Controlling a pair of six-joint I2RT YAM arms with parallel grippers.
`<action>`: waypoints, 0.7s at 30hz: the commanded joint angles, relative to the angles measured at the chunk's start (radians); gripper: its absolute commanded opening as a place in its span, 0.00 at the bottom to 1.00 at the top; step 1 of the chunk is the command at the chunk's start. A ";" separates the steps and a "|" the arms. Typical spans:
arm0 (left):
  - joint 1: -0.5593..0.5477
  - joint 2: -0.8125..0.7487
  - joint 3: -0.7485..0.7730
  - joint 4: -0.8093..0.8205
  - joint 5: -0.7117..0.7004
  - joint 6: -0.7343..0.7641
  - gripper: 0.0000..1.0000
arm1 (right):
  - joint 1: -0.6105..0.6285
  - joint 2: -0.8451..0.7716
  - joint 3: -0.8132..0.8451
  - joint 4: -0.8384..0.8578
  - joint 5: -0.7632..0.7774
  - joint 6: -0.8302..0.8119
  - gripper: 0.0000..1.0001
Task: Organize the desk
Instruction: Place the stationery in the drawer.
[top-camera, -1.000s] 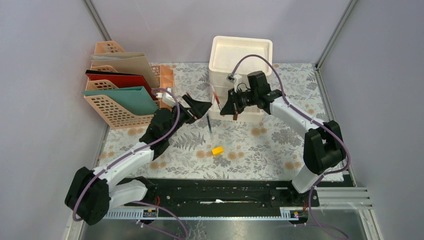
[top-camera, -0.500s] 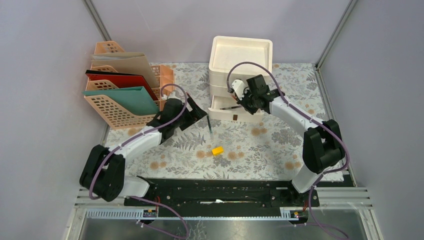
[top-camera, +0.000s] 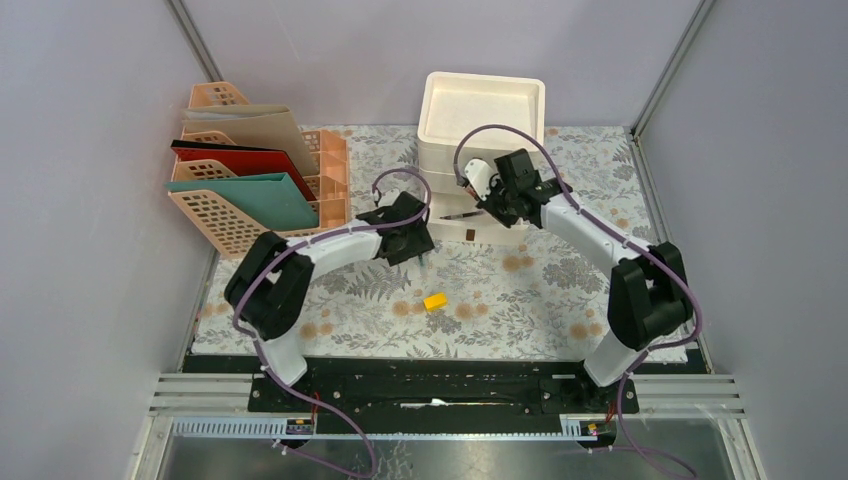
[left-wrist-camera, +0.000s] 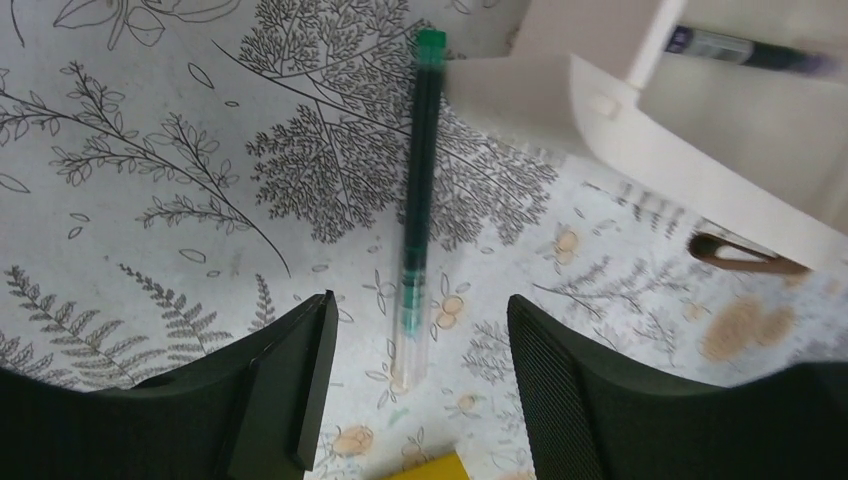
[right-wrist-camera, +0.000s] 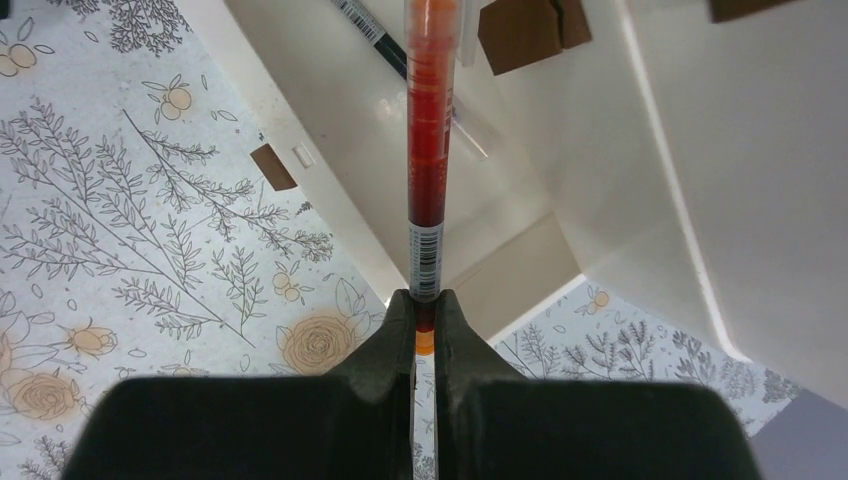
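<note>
Top external view: the desk (top-camera: 520, 300) is seen lying flat in front of the two arm bases, with walls at its left, right and far edges. A green pen (left-wrist-camera: 418, 200) is found on the cloth near the middle of the desk, just beside the white drawer box (top-camera: 440, 150). The left gripper (left-wrist-camera: 420, 305) is spread wide, with one finger on each side of the green pen, and nothing is gripped. The right gripper (right-wrist-camera: 425, 305) is pinched tight on the end of a red pen (right-wrist-camera: 428, 150). This pen is held over the pulled-out drawer, where a black pen (right-wrist-camera: 365, 30) is already kept.

Two jobs are judged to be in hand. The red pen should be brought down inside the drawer walls before it is let go, so it is not dropped onto the cloth. The green pen should be squeezed across its middle, slowly, so it is not pushed away and the cloth is not pinched. The yellow block (top-camera: 434, 300) near the middle of the desk should not be bumped.

The desk is shaped like a long box lid. Its long side is laid from the left edge to the right edge, and its top is faced up. File racks (top-camera: 250, 190) are stood at the far left corner.
</note>
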 joint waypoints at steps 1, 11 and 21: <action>-0.012 0.065 0.086 -0.077 -0.069 -0.003 0.66 | -0.006 -0.102 -0.014 0.003 0.018 -0.013 0.02; -0.012 0.128 0.127 -0.092 -0.077 0.010 0.66 | -0.034 -0.011 0.019 0.032 -0.023 0.067 0.86; -0.005 0.206 0.150 -0.121 -0.079 0.035 0.41 | -0.035 -0.003 0.031 0.033 -0.081 0.086 0.90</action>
